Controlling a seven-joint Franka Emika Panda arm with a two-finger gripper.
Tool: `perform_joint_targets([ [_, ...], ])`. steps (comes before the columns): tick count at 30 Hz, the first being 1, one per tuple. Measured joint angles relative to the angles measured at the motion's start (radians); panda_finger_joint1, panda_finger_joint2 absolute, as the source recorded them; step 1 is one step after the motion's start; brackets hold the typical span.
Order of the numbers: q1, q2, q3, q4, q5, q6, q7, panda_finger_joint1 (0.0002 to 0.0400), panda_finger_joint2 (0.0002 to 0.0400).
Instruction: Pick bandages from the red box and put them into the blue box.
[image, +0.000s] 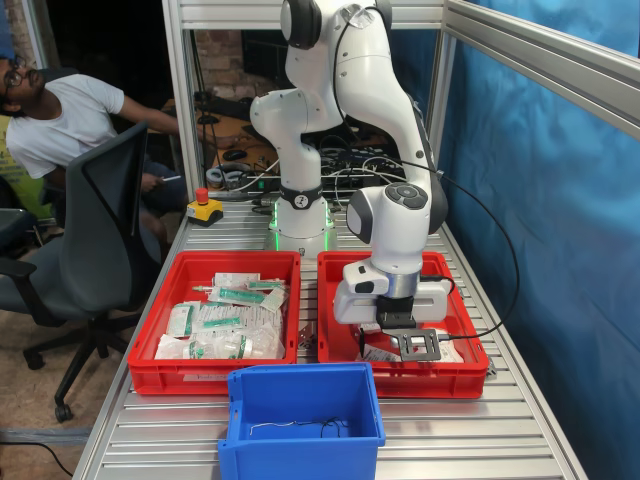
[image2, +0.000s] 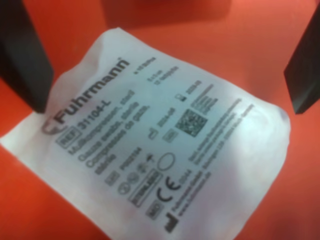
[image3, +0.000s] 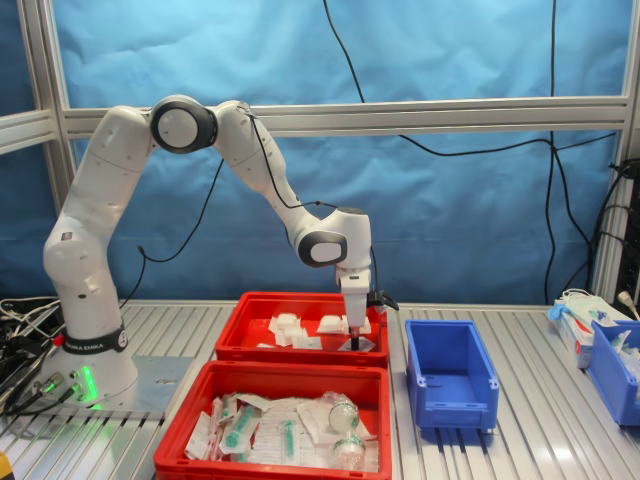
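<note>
In the first exterior view the arm's wrist hides much of the red box, and the pincer is buried behind its mount. The wrist view shows it better: both dark fingers stand wide apart, straddling one white bandage packet on the red floor, with one fingertip at the packet's corner; nothing is gripped. The blue box sits just beside the red box on the worktop, well apart from the pincer.

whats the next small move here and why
Probably lower the open tool further to the bandage packet. In the wrist view its fingers stand open on either side of the packet lying flat in the red box; the blue box holds no packets yet.
</note>
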Motion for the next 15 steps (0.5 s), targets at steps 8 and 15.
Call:
perform_joint_targets([
  [8, 0.0, 0.002, 0.005, 0.0, 0.0, 0.0, 0.0, 0.04, 0.04],
  [15, 0.0, 0.012, 0.003, 0.0, 0.0, 0.0, 0.0, 0.04, 0.04],
])
